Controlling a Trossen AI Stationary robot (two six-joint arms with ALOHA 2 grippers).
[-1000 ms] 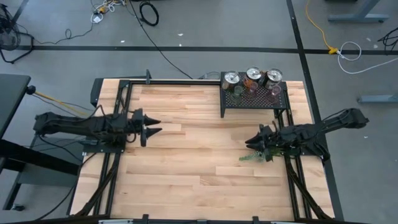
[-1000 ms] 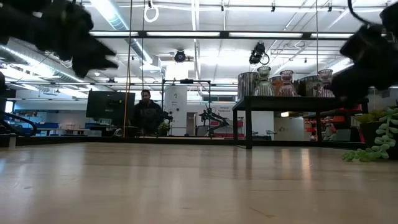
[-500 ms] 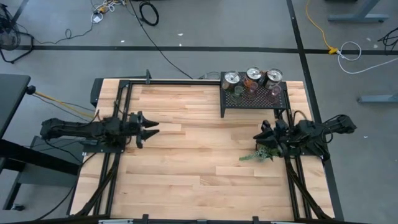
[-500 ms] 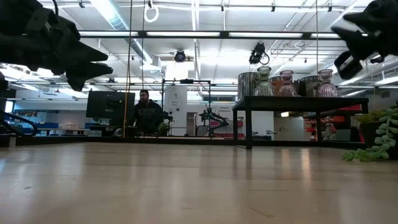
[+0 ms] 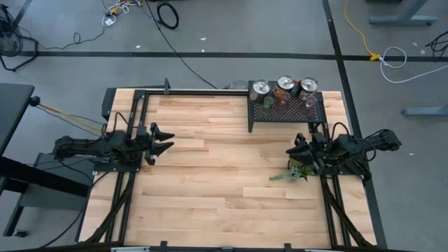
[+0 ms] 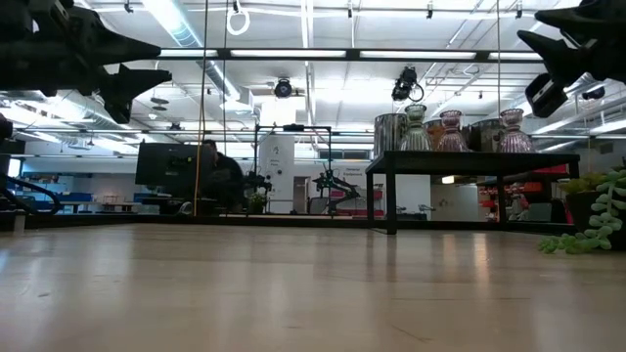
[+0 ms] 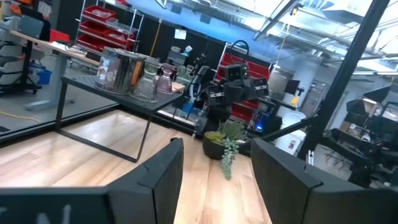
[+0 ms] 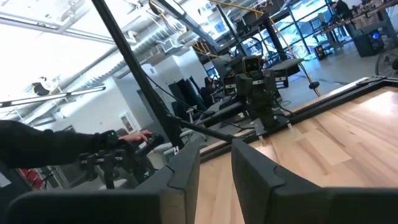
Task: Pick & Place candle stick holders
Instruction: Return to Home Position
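Holds left gripper (image 5: 168, 138) wide and empty over table's (image 5: 224, 168) left side. Holds right gripper (image 5: 294, 149) narrowly parted, empty, near plant sprig (image 5: 283, 175), apart from candle stick holders (image 5: 283, 85) on rack (image 5: 280, 115).

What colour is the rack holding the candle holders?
Black rack, best seen in the high view.

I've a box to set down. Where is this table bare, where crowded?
Bare wood: the table's middle between the left gripper and right gripper, and the far strip beside the black mesh rack. Crowded: the rack top, full of candle stick holders, and the plant sprig by the right gripper.
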